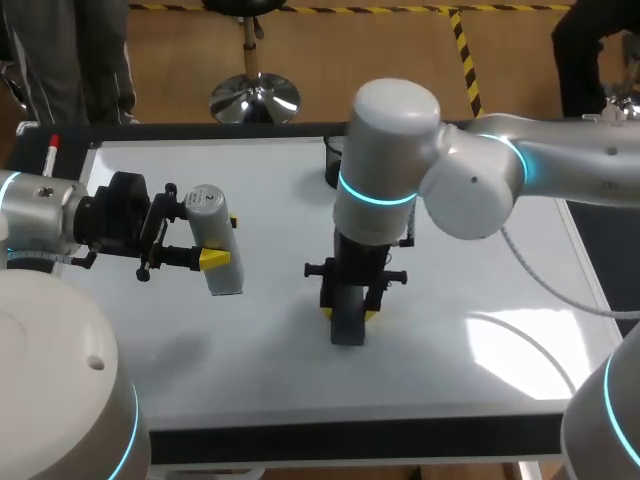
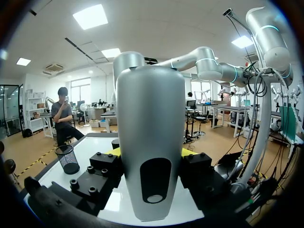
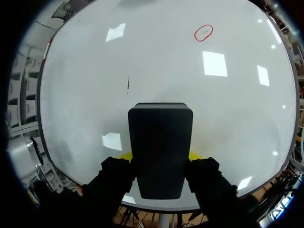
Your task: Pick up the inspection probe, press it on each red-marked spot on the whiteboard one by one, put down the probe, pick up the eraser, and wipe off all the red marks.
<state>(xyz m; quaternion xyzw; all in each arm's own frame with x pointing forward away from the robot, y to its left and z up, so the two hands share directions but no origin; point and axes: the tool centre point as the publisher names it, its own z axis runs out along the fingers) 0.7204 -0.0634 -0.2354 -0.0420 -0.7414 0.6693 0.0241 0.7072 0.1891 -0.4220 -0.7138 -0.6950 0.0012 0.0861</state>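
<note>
Right at the centre of the head view the right gripper (image 1: 348, 312) is pointing straight down. Its yellow-tipped fingers are clamping the dark eraser (image 1: 347, 328) from both sides. The eraser's lower end is sitting on the whiteboard (image 1: 480, 300), or so close to it that I cannot separate the two.

Over at the left of the frame the left gripper (image 1: 213, 255) is hanging above the board with its fingers squeezing the grey inspection probe (image 1: 212, 215). The probe is up in the air, not set down anywhere.

So I am judging that the pressing phase is behind us and the wiping phase is under way, with the put-down step skipped or shared out between the two arms.

The job is not finished, though. In the right wrist view one red mark (image 3: 203, 33), a small ring, is showing on the board well ahead of the eraser. A thin dark stroke (image 3: 128, 83) is showing nearer to it. In the head view I am not making out any red on the bare board.

What is left, as I read it, is to carry the eraser out to that ring, rub it away, and find the probe a resting place.
</note>
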